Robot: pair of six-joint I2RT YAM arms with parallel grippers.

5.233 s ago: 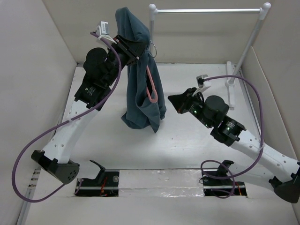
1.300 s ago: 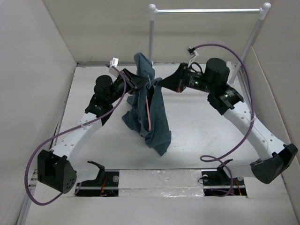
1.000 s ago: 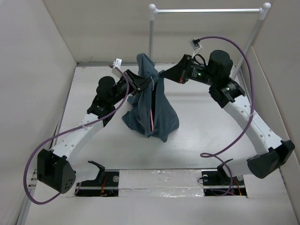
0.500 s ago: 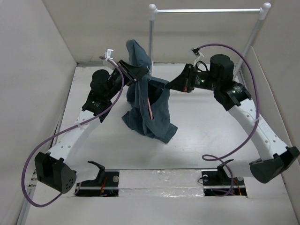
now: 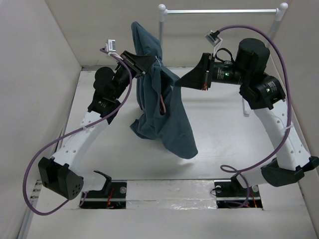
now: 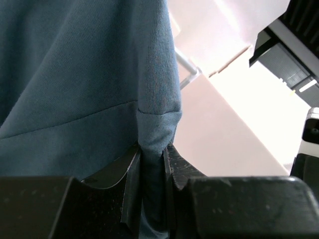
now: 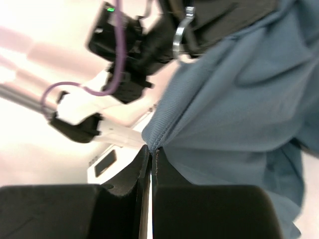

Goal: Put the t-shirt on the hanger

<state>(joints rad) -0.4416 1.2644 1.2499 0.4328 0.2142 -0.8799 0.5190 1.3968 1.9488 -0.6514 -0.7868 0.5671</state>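
A teal t-shirt (image 5: 164, 117) hangs bunched over the table between both arms. My left gripper (image 5: 145, 62) holds its top; in the left wrist view the jaws (image 6: 151, 153) are shut on a fold of the cloth (image 6: 75, 74). A short stretch of the salmon-pink hanger (image 5: 160, 104) shows inside the shirt, and its silver hook (image 7: 181, 35) sticks out by the left gripper. My right gripper (image 5: 179, 82) is shut on the shirt's ribbed edge (image 7: 164, 130), with its tips (image 7: 151, 149) pinched tight and the edge drawn out to the right.
A white clothes rack with a metal bar (image 5: 219, 11) stands at the back right, its post (image 5: 161, 30) just behind the shirt. Beige walls (image 5: 35, 74) close in the table (image 5: 219, 144) on the left, right and back.
Only the right gripper has risen. The left one has lowered the shirt's top a little, and the right one has pulled its edge up and to the right, so the cloth spreads wider.
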